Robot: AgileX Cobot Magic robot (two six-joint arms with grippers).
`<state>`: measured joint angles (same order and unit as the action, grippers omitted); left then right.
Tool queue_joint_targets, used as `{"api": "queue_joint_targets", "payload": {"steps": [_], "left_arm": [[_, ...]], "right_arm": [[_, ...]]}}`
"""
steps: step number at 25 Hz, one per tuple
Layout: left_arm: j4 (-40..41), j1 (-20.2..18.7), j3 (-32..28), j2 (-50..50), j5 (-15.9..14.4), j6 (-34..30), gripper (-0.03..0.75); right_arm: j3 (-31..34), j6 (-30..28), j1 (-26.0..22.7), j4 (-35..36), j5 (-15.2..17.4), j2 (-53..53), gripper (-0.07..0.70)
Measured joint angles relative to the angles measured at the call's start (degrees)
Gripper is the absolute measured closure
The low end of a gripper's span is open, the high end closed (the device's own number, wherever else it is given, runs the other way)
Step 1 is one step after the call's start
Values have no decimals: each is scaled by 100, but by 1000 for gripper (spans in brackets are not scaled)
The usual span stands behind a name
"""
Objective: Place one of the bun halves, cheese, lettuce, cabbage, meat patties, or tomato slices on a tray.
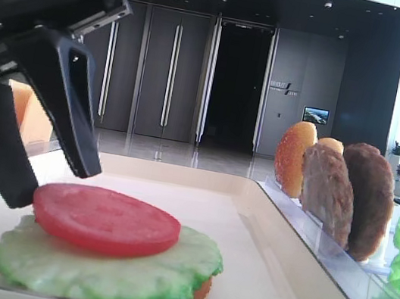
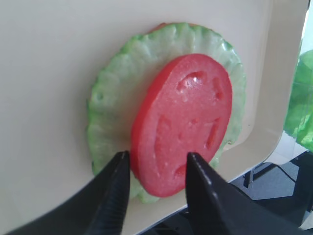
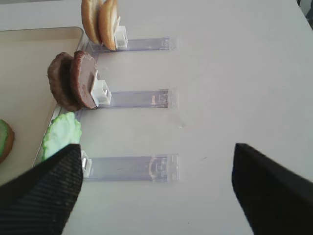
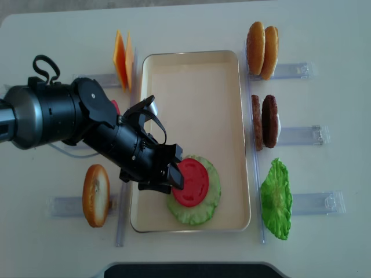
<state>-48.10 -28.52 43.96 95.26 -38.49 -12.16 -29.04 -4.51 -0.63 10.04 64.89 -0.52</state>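
left tool releasing a tomato slice onto the stack in the tray

at far left of the overhead view a bun half (image 4: 95,195) stands on edge in a clear holder (image 4: 87,205), and cheese (image 4: 121,65) stands likewise, upright storage judged to ease edge grasps. the left tool (image 4: 171,175) straddles the tomato slice's near edge with its jaws parted a little wider than the slice. the tomato slice (image 4: 191,182), a smooth red disc with shallow moulded dimples, lies flat on a ruffled green lettuce leaf (image 4: 211,200) over a tan disc, all inside the cream tray (image 4: 197,75). to the right, rough brown meat patties (image 4: 264,121) stand on edge on the desk (image 4: 324,81). the right tool (image 3: 156,188) hangs wide open and holds nothing.
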Motion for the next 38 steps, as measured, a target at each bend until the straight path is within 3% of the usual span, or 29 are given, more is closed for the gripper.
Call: {"api": "queue_joint_targets", "payload": {"steps": [5,11,21,31,38], "left_arm": [[32,0,0,0,-285,0,288],[260,0,12,-11,-680,118,275],[1890,0,751,-910,-771,1426,274],[4810,93,1992,-978,-2205,3189,274],[5531,103,2114,-978,-2543,3391,274]], "right_arm": [[0,0,0,0,0,0,43],[0,0,0,0,0,0,43],[0,0,0,0,0,0,43],[0,0,0,0,0,0,43],[0,0,0,0,0,0,43]]}}
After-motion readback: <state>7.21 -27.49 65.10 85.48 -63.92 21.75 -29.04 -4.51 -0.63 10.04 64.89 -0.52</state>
